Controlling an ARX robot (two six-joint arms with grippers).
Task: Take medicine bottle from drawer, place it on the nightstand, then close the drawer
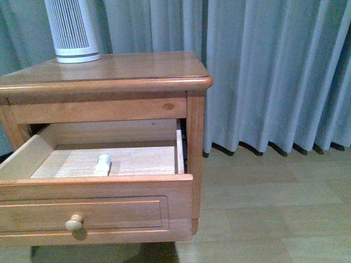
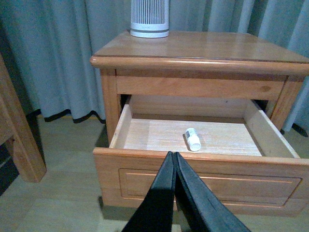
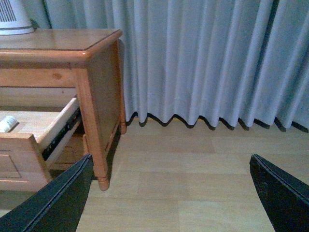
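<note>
The nightstand (image 1: 126, 68) stands at the left with its upper drawer (image 1: 98, 211) pulled open. The tiny white medicine bottle (image 1: 103, 164) lies on its side on the drawer floor; it also shows in the left wrist view (image 2: 193, 139) and at the edge of the right wrist view (image 3: 7, 123). My left gripper (image 2: 173, 153) is shut and empty, in front of the drawer's front panel (image 2: 207, 181). My right gripper (image 3: 171, 162) is open and empty, over the floor to the right of the nightstand (image 3: 96, 72). Neither arm shows in the front view.
A white ribbed appliance (image 1: 71, 30) stands on the back left of the nightstand top. Grey curtains (image 1: 274, 71) hang behind. A wooden bed frame leg (image 2: 19, 140) stands to the left of the nightstand. Light wood floor (image 1: 274, 213) lies to the right.
</note>
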